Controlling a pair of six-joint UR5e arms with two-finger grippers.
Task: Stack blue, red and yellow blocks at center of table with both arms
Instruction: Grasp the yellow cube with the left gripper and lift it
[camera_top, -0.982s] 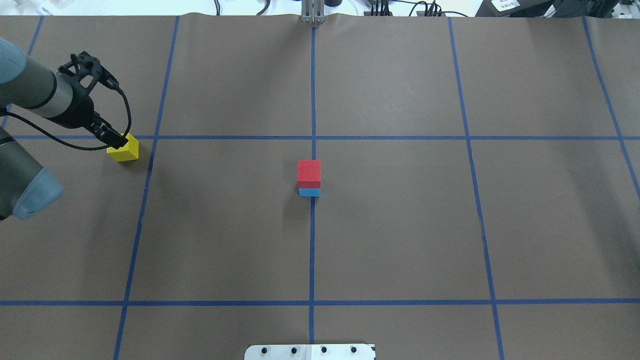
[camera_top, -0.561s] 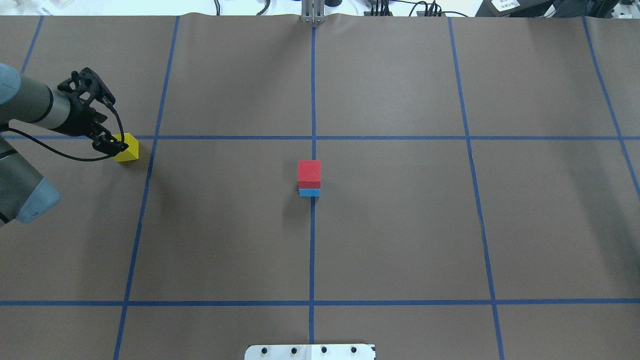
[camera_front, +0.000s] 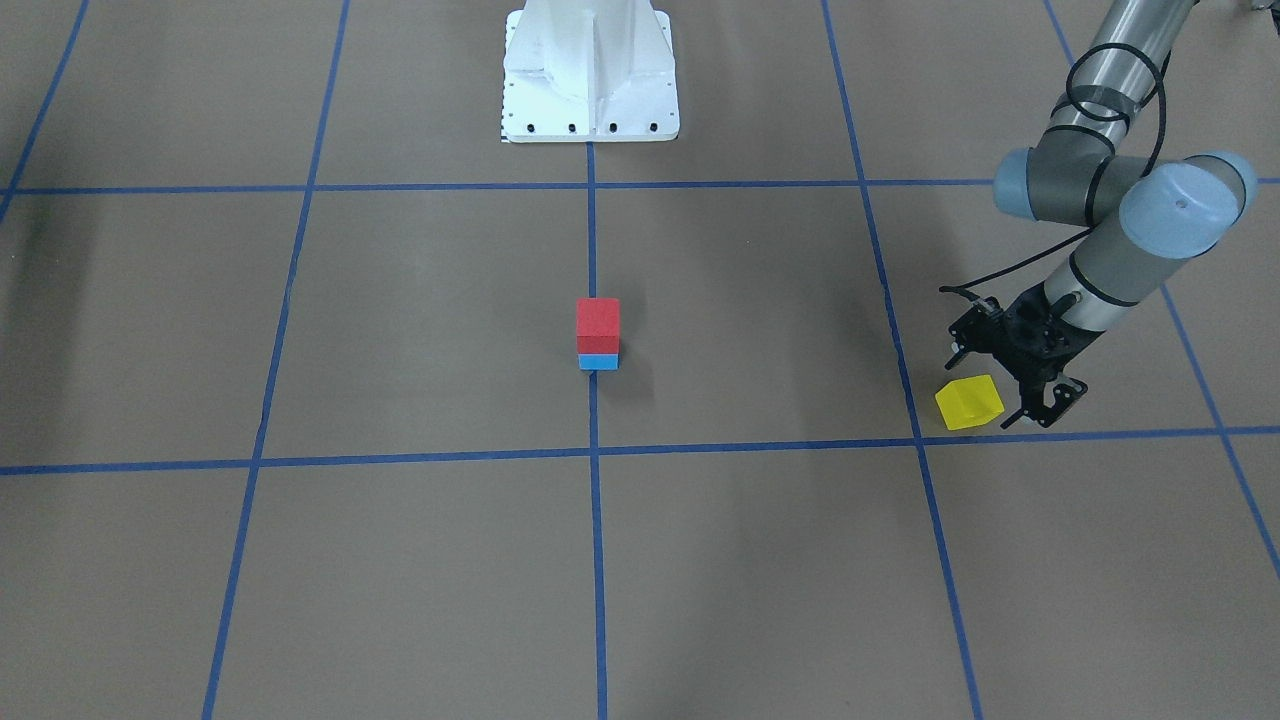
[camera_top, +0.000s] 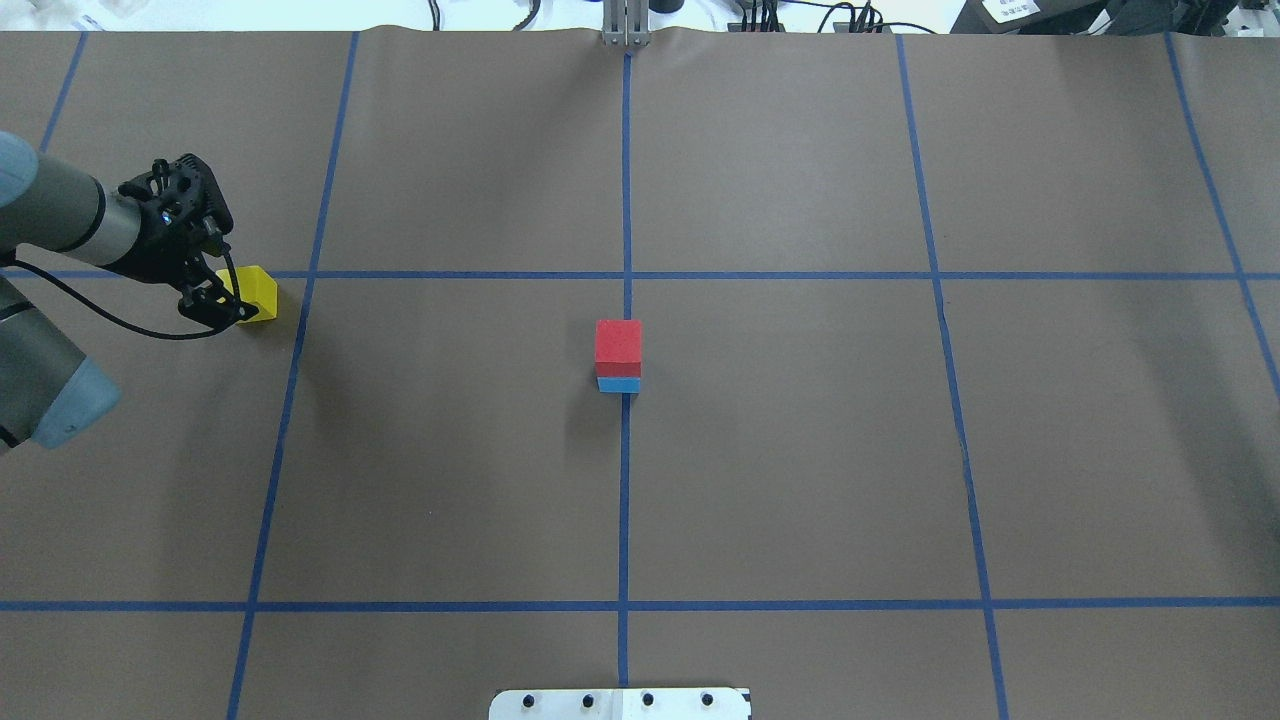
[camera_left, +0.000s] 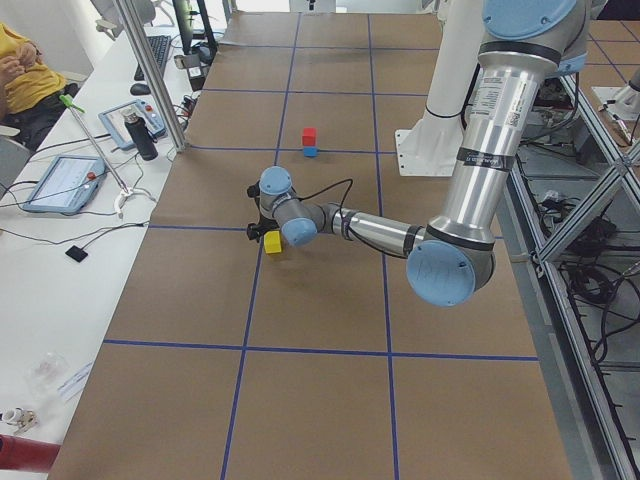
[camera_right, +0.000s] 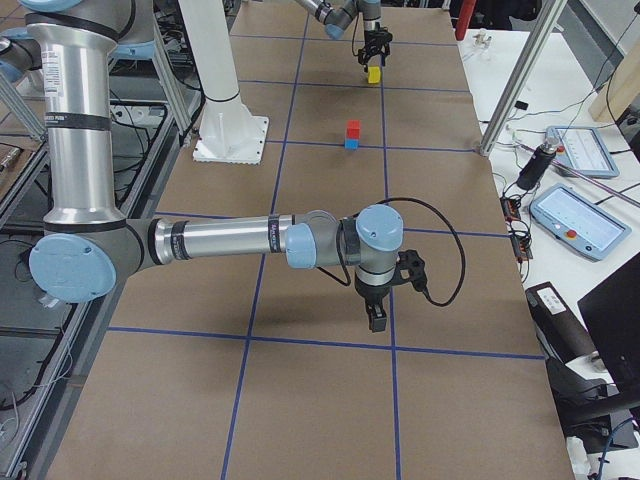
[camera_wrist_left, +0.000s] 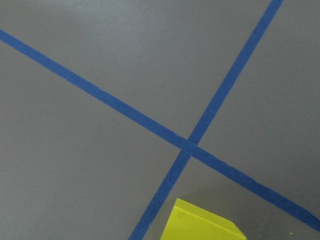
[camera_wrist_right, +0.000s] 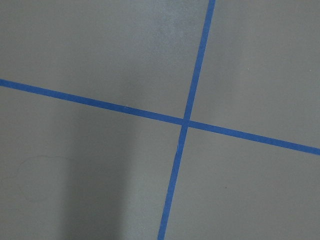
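Observation:
A red block (camera_top: 618, 342) sits on top of a blue block (camera_top: 618, 385) at the table's center. A yellow block (camera_top: 254, 292) lies on the table at the far left, by a tape crossing. My left gripper (camera_top: 215, 305) is low and just left of it; the jaws look open and empty, and the block is beside them, not between them. In the front view the yellow block (camera_front: 968, 402) lies next to the left gripper (camera_front: 1045, 408). The left wrist view shows only the block's top (camera_wrist_left: 200, 225). My right gripper (camera_right: 375, 318) shows only in the exterior right view, empty above the table, so I cannot tell whether its jaws are open or closed.
Brown paper with a blue tape grid (camera_top: 626, 500) covers the table. The robot's white base (camera_front: 590, 70) stands at the near middle edge. Tablets and cables (camera_left: 70, 180) lie on the operators' side bench.
My left gripper has moved down beside the yellow block while its wrist turned. The block has stayed in place. The red-on-blue stack is unchanged.

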